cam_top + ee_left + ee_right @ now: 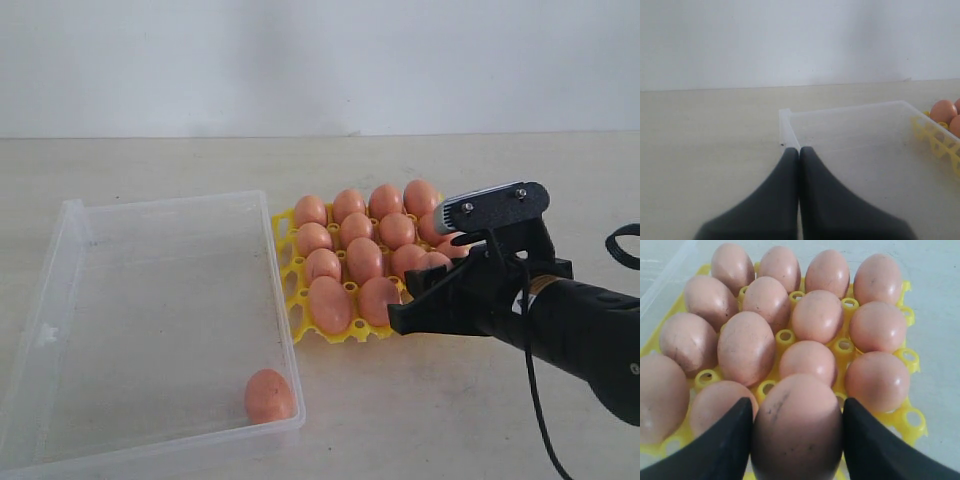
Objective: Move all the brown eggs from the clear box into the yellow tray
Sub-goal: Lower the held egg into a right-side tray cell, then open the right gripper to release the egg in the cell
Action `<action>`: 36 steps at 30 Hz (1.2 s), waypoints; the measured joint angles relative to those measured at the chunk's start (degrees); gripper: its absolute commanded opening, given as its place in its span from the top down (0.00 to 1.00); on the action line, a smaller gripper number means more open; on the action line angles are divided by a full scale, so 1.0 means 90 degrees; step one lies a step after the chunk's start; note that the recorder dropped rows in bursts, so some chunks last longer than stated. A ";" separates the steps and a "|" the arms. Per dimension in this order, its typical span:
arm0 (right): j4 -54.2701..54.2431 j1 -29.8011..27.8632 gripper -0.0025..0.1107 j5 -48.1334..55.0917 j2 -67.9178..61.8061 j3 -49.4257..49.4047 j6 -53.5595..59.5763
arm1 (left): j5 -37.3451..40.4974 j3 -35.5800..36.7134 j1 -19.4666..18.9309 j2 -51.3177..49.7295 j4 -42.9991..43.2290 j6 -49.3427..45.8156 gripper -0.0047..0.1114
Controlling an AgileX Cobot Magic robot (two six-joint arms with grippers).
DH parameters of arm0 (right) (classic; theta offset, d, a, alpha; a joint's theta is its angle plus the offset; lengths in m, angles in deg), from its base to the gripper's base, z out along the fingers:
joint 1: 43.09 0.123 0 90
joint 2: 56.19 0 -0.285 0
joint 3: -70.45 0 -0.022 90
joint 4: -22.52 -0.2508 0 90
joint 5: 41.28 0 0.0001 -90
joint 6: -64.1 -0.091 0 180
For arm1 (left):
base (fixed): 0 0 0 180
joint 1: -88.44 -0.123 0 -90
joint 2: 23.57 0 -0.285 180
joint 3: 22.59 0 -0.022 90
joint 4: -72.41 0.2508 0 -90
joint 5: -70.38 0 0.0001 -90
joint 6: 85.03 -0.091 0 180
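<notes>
**A:** What is the right claw [796, 405] doing?
**B:** It is clamped on an egg [797, 432], one finger on each side, at the tray's [291, 300] front right corner. There is bare table [420, 400] in front and to the right.
**A:** And the tray?
**B:** Eggs [362, 258] sit in its cups in close rows beyond the claw.
**A:** The box [150, 205]?
**B:** It is just beside the tray's left edge. A lone egg [270, 395] lies in its near right corner, well apart from the claw.
**A:** Left claw [799, 150]?
**B:** Closed with nothing between its fingers, pointing at a box corner.
</notes>
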State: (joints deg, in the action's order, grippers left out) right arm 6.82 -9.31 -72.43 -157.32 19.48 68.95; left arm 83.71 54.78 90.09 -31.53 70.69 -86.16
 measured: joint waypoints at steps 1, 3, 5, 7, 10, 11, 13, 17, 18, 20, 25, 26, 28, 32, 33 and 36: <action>0.0000 0.0000 0.98 -0.0012 0.0000 0.0000 -0.0047 | 0.0000 0.0000 0.0000 0.0000 0.0000 0.0000 1.00; 0.0000 0.0000 0.98 -0.0049 0.0000 0.0000 -0.0094 | 0.0000 0.0000 0.0000 0.0000 0.0000 0.0000 1.00; 0.0000 0.0000 0.98 -0.0049 0.0000 0.0000 -0.0156 | 0.0000 0.0000 0.0000 0.0000 0.0000 0.0000 1.00; 0.0000 0.0000 0.98 -0.0049 0.0000 0.0000 -0.0262 | 0.0000 0.0000 0.0000 0.0000 0.0000 0.0000 1.00; 0.0098 0.0000 0.98 -0.0049 0.0000 0.0000 -0.0467 | 0.0000 0.0000 0.0000 0.0000 0.0000 0.0000 1.00; 0.0160 0.0000 0.98 -0.0034 0.0000 0.0000 -0.0539 | 0.0000 0.0000 0.0000 0.0000 0.0000 0.0000 1.00; 0.0202 0.0000 0.98 -0.0026 0.0000 0.0000 -0.0596 | 0.0000 0.0000 0.0000 0.0000 0.0000 0.0000 1.00; 0.0229 0.0000 0.98 -0.0026 0.0000 0.0000 -0.0610 | 0.0000 0.0000 0.0000 0.0000 0.0000 0.0000 1.00; 0.0229 0.0000 0.98 -0.0026 0.0000 0.0000 -0.0610 | 0.0000 0.0000 0.0000 0.0000 0.0000 0.0000 1.00; 0.0252 0.0000 0.98 -0.0026 0.0000 0.0000 -0.0610 | 0.0000 0.0000 0.0000 0.0000 0.0000 0.0000 1.00; 0.0267 0.0000 0.98 -0.0026 0.0000 0.0000 -0.0610 | 0.0000 0.0000 0.0000 0.0000 0.0000 0.0000 1.00; 0.0267 0.0000 0.98 -0.0026 -0.0006 0.0000 -0.0610 | 0.0000 0.0000 0.0000 0.0000 0.0000 0.0000 1.00; 0.0283 0.0000 0.98 -0.0026 -0.0046 0.0000 -0.0610 | 0.0000 0.0000 0.0000 0.0000 0.0000 0.0000 1.00; 0.0307 0.0000 0.98 -0.0010 -0.0278 0.0088 -0.0595 | 0.0000 0.0000 0.0000 0.0000 0.0000 0.0000 1.00; 0.0307 0.0000 0.98 -0.0010 -0.0325 0.0102 -0.0595 | 0.0000 0.0000 0.0000 0.0000 0.0000 0.0000 1.00; 0.0307 0.0000 0.98 -0.0064 -0.0370 0.0115 -0.0586 | 0.0000 0.0000 0.0000 0.0000 0.0000 0.0000 1.00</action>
State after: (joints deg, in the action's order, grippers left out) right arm 9.58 -9.31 -73.01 -160.65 20.52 63.67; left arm 83.71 54.78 90.09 -31.53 70.69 -86.16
